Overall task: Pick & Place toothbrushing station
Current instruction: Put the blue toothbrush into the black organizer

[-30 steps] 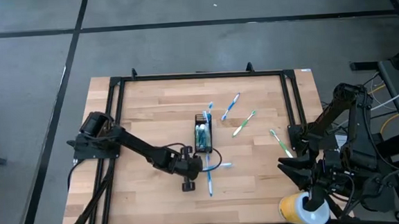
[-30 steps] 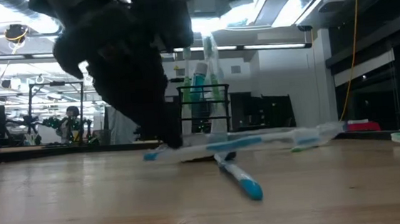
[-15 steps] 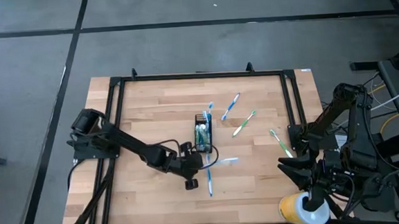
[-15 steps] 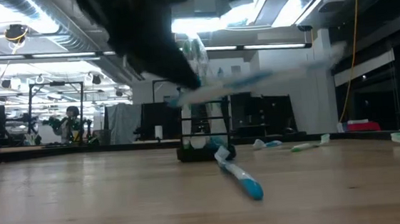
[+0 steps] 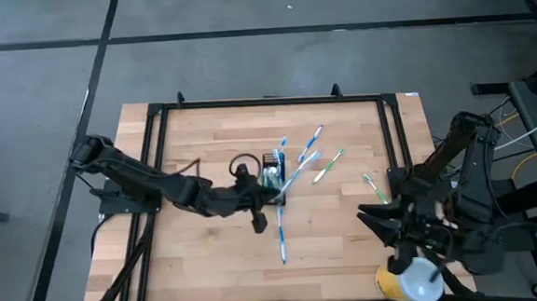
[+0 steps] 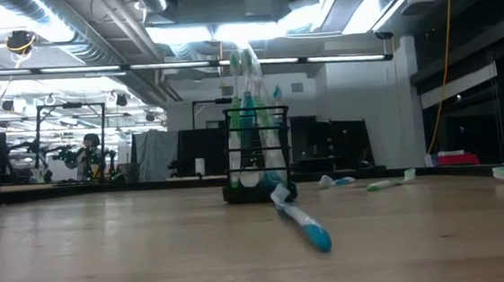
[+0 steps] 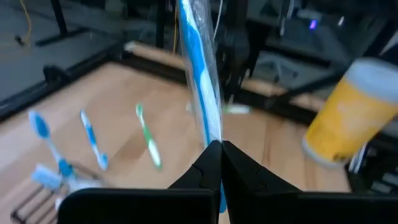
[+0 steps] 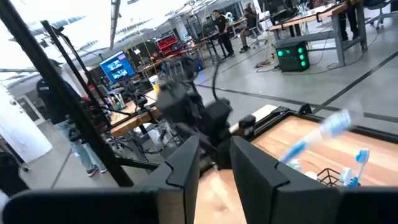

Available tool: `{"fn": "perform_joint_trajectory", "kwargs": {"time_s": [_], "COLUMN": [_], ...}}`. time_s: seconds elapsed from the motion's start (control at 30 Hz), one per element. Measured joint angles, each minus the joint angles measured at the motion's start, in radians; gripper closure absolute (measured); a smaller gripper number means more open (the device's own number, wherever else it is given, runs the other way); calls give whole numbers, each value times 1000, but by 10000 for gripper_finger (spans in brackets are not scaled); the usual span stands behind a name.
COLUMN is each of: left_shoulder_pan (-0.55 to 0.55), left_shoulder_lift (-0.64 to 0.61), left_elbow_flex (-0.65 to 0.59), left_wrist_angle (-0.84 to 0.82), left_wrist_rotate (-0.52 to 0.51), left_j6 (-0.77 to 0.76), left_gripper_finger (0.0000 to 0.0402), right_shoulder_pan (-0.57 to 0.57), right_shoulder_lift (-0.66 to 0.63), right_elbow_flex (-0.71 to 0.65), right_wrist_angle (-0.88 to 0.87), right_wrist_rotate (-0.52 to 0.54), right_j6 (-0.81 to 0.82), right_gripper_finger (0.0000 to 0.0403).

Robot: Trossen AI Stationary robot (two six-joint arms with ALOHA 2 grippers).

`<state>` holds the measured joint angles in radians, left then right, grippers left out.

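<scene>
The toothbrushing station, a small black mesh holder (image 5: pixel 272 176) (image 6: pixel 257 150), stands on its base at the table's middle with brushes upright in it. My left gripper (image 5: pixel 270 199) (image 7: pixel 215 149) hovers just near of it, shut on a blue-white toothbrush (image 5: pixel 298 172) (image 7: pixel 198 74) that slants out over the holder. A blue toothbrush (image 5: pixel 281 238) (image 6: pixel 302 225) lies flat on the table nearer the front. My right gripper (image 5: pixel 374 228) (image 8: pixel 214 165) hangs high at the right, open, pointing across the table with nothing between its fingers. My left gripper pinches one end of the blue-white toothbrush (image 7: pixel 213 134) between its two fingertips. The fingers come from the table's left, nearly level. The brush runs on past the fingertips, roughly in line with them, toward the far right. It is lifted clear of the table.
A blue-white brush (image 5: pixel 311 140), a green-white one (image 5: pixel 328 165) and another green one (image 5: pixel 376 191) lie loose right of the holder. A yellow-and-white cup (image 5: pixel 407 280) (image 7: pixel 348 112) stands at the near right corner under my right arm. A black frame (image 5: pixel 265 101) borders the table.
My left gripper has risen from the table toward the holder and tipped from pointing steeply down to nearly level. The blue-white toothbrush, which lay flat across the blue one, is now lifted clear and slants over the holder. My right arm has swung a little toward the table's left.
</scene>
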<state>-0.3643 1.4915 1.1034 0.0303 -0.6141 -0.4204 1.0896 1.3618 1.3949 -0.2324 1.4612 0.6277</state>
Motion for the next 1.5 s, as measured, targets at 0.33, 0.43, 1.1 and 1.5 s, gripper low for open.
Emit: {"fn": "perform_joint_trajectory", "kwargs": {"time_s": [0.33, 0.43, 1.1, 1.5], "left_shoulder_pan": [5, -1, -7, -5], "left_shoulder_lift": [-25, -25, -24, -24], "left_elbow_flex": [0, 0, 0, -1], "left_wrist_angle": [224, 293, 383, 361], "left_wrist_rotate": [8, 54, 204, 200], "left_j6": [95, 135, 245, 243], "left_gripper_finger": [400, 400, 400, 400], "right_shoulder_pan": [-198, -247, -496, -539], "right_shoulder_lift": [0, 0, 0, 0], "right_elbow_flex": [0, 0, 0, 0], "right_wrist_angle": [-1, -1, -29, 101], "right_wrist_rotate": [-246, -250, -418, -529], "right_j6": [-63, -83, -73, -286], "right_gripper_finger": [307, 306, 185, 385]}}
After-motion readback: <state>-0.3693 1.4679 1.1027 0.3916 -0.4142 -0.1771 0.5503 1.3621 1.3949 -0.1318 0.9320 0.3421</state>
